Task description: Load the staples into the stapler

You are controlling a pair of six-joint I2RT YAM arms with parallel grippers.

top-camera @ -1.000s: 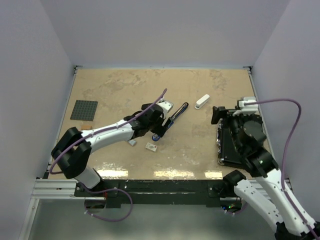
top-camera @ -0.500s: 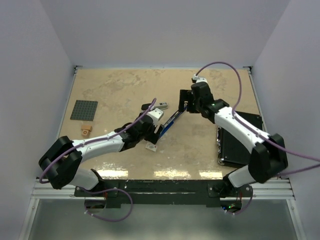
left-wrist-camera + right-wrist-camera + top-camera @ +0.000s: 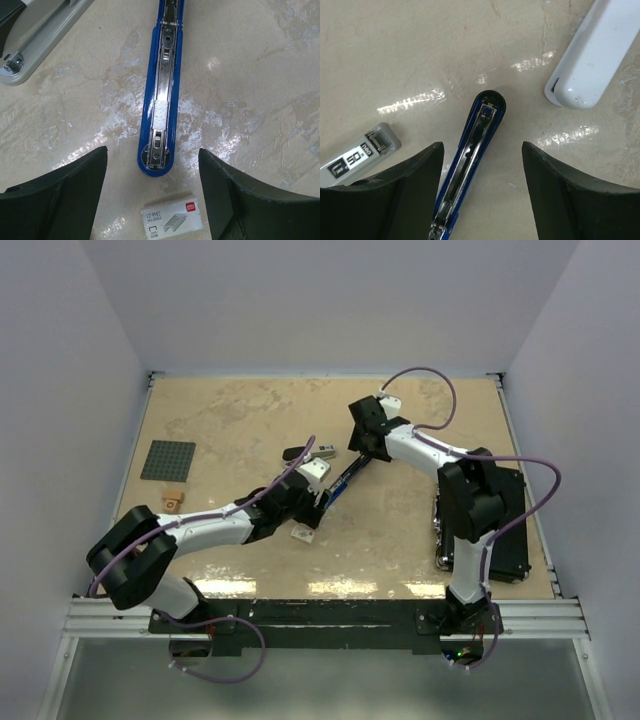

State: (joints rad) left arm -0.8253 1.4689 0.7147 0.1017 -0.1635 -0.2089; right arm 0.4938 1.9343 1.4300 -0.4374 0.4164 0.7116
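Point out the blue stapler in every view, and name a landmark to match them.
Top external: blue stapler lies diagonally, mid-picture.
Left wrist: blue stapler upper centre, vertical, open.
Right wrist: blue stapler lower centre, rounded end up.
Landmark: staple box by the stapler's near end, top and left wrist only.
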